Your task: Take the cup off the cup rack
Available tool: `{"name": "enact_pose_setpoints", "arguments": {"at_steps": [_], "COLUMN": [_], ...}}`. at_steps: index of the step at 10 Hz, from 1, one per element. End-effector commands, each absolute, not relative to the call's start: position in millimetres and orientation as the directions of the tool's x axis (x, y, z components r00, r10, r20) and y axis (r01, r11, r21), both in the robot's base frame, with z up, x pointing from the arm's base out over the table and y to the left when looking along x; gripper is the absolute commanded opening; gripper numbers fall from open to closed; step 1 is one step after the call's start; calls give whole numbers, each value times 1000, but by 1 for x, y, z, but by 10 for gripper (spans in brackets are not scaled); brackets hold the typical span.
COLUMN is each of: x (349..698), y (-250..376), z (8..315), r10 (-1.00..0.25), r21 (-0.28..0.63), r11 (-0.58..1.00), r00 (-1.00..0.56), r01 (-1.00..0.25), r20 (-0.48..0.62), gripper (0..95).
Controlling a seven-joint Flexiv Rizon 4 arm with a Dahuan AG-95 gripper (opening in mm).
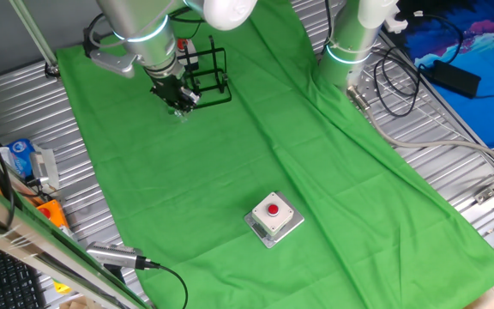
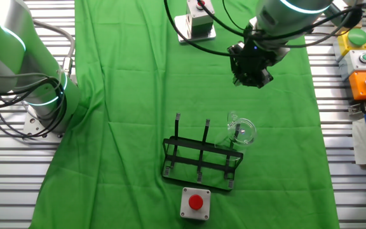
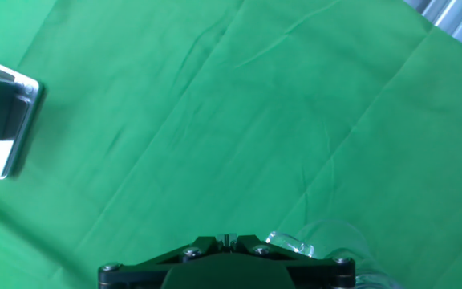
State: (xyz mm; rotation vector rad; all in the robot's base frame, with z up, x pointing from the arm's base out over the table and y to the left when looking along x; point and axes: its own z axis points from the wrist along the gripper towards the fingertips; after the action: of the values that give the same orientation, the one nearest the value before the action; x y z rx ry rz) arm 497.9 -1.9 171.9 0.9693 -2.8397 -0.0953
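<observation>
**Cup sits at the rack's end, arm above it**

The fingers hang over the green cloth, above and apart from the cup; they touch nothing that can be seen. They are closed, though in one fixed view they are a dark blur.

The cup is clear glass and hard to outline. It stands at the end of the black wire rack, touching or just beside it, seemingly tilted. Its handle can just be made out.

A grey box with a red button lies on the counter just beside the rack.
</observation>
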Motion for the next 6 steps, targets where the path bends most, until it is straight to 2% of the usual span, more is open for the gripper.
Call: {"name": "enact_pose_setpoints", "arguments": {"at_steps": [1, 2, 3, 4, 5, 6], "x": [497, 498, 499, 500, 501, 503], "y": [-11, -20, -29, -40, -47, -54], "z": [172, 170, 168, 164, 162, 159], "r10": [-683, -713, -743, -788, -819, -859], "r21": [97, 102, 104, 103, 99, 98], "r11": [730, 700, 669, 614, 573, 511], "r00": [-718, -688, -657, -604, -565, -504], "r01": [-676, -706, -736, -782, -813, -854], "r20": [136, 132, 127, 115, 103, 90], "gripper": [190, 380, 380, 570, 570, 760]}}
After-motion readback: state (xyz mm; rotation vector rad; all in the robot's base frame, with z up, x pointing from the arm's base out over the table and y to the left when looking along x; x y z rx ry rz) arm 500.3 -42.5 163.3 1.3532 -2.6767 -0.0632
